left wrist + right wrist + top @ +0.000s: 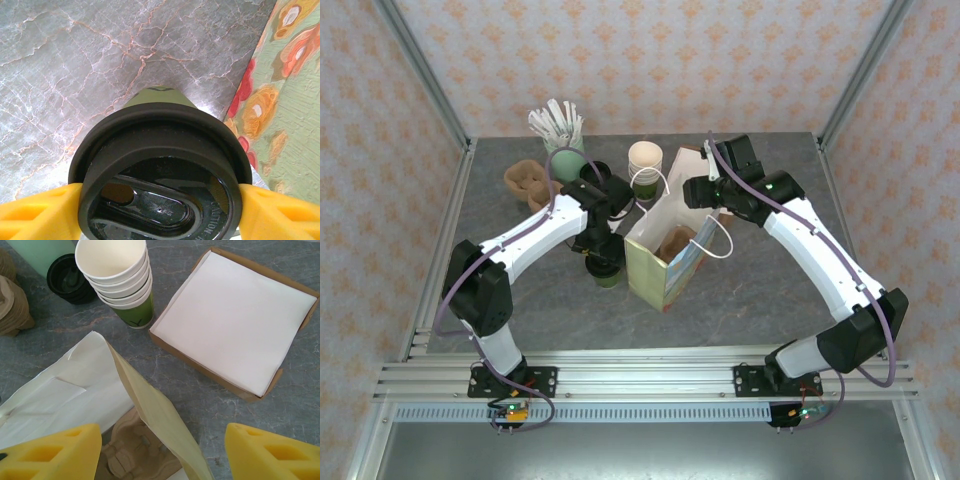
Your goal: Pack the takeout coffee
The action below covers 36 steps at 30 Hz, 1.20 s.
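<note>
The takeout coffee [607,272], a green paper cup with a black lid [160,165], stands on the marble table just left of the open paper bag [665,262]. My left gripper [603,250] comes down over it. In the left wrist view the left gripper [160,196] has both yellow fingers [40,215] on either side of the lid's rim, not yet shut on it. The right gripper [706,192] hovers over the bag's far edge. In the right wrist view it [162,460] is open, with the bag's wall [155,415] standing loose between the fingers.
A brown cardboard carrier [135,455] lies inside the bag. Behind stand a stack of cream cups [120,280], another black-lidded cup [595,172], a mint tumbler of white sticks [560,135], cardboard carriers [525,180] and a box of napkins [235,315]. The bag's flowered side [295,100] is close right of the coffee.
</note>
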Each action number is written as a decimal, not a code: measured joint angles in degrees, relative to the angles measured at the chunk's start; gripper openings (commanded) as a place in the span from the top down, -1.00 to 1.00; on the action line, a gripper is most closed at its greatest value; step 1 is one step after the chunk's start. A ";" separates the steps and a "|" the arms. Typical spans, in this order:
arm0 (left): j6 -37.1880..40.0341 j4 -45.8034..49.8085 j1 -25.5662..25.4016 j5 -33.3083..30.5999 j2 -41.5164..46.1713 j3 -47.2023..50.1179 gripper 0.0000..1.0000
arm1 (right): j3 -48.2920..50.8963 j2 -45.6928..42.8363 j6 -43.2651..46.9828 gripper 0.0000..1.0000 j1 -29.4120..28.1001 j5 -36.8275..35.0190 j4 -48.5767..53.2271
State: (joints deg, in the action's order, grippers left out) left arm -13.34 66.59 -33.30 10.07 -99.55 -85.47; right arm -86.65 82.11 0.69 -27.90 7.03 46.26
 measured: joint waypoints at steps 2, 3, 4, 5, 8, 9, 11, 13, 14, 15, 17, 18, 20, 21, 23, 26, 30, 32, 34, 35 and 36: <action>0.00 0.00 0.00 -0.02 0.00 0.00 -0.47 | 0.00 0.00 0.00 -0.34 0.00 0.00 0.00; 0.02 0.00 0.00 0.00 0.00 0.00 -0.43 | 0.00 0.00 0.00 -0.34 0.00 0.00 0.00; -0.02 -0.02 0.00 0.00 0.00 0.00 -0.40 | 0.00 0.00 0.00 -0.34 0.00 0.00 0.00; -0.02 -0.02 0.00 0.00 0.00 0.00 -0.37 | 0.00 0.00 0.00 -0.34 0.00 0.00 0.00; 0.00 0.07 0.00 -0.02 0.00 -0.24 -0.29 | 0.00 0.00 0.00 -0.34 0.00 0.00 0.00; 0.11 0.07 0.00 -0.04 0.02 -0.31 -0.26 | 0.00 0.00 -0.02 -0.34 0.00 -0.02 0.00; 0.17 0.09 0.04 -0.22 0.07 -0.31 -0.22 | 0.00 0.00 -0.20 -0.34 0.00 -0.02 0.00; 0.17 0.17 0.22 -0.83 0.35 -0.31 -0.19 | 0.00 -0.02 -0.48 -0.35 0.00 0.00 0.00; 0.17 0.33 0.39 -1.22 0.70 -0.31 -0.18 | 0.00 -0.09 -0.66 -0.35 0.00 0.00 0.00; 0.17 0.50 0.70 -1.62 1.22 -0.31 -0.16 | 0.00 -0.22 -0.85 -0.35 0.00 0.02 -0.02; -0.04 1.09 1.40 -2.54 3.10 -0.31 -0.15 | 0.00 -0.66 -1.31 -0.36 0.00 0.02 -0.07; -0.09 1.53 1.75 -3.23 4.48 -0.31 -0.14 | 0.00 -0.98 -1.49 -0.37 0.00 0.02 -0.13; -0.22 2.34 2.34 -4.24 7.30 -0.35 -0.13 | 0.00 -1.64 -1.75 -0.37 0.00 0.00 -0.22; -0.31 3.13 2.69 -4.92 9.16 -0.63 -0.13 | 0.00 -2.05 -1.92 -0.39 0.11 -0.02 -0.22; -0.46 4.59 3.04 -6.32 11.98 -1.70 -0.12 | 0.00 -2.64 -2.16 -0.41 0.44 -0.04 -0.20; -0.55 7.23 3.08 -8.22 14.78 -5.16 -0.09 | -0.02 -3.10 -2.45 -0.43 2.19 0.94 -0.11; -0.70 10.21 3.08 -9.33 16.68 -12.26 -0.06 | 0.02 -3.08 -3.89 -0.44 5.16 5.07 0.02; -0.68 10.93 3.08 -9.27 17.46 -15.45 -0.05 | 0.04 -2.93 -4.76 -0.45 5.84 7.34 0.00; -0.66 11.85 3.08 -9.05 18.03 -19.08 -0.04 | 0.04 -2.29 -5.62 -0.44 6.10 9.16 0.02; -0.66 12.24 3.08 -9.03 18.21 -20.98 -0.04 | 0.04 -1.75 -6.05 -0.44 6.21 10.19 0.02; -0.61 12.74 3.08 -8.98 18.29 -23.10 -0.04 | 0.04 -1.18 -6.51 -0.44 6.36 11.15 0.02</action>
State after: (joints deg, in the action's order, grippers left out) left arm -13.96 79.33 -30.22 1.08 -81.25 -108.57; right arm -86.61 80.93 -5.82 -21.54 18.17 46.28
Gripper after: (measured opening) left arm 0.640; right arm 0.720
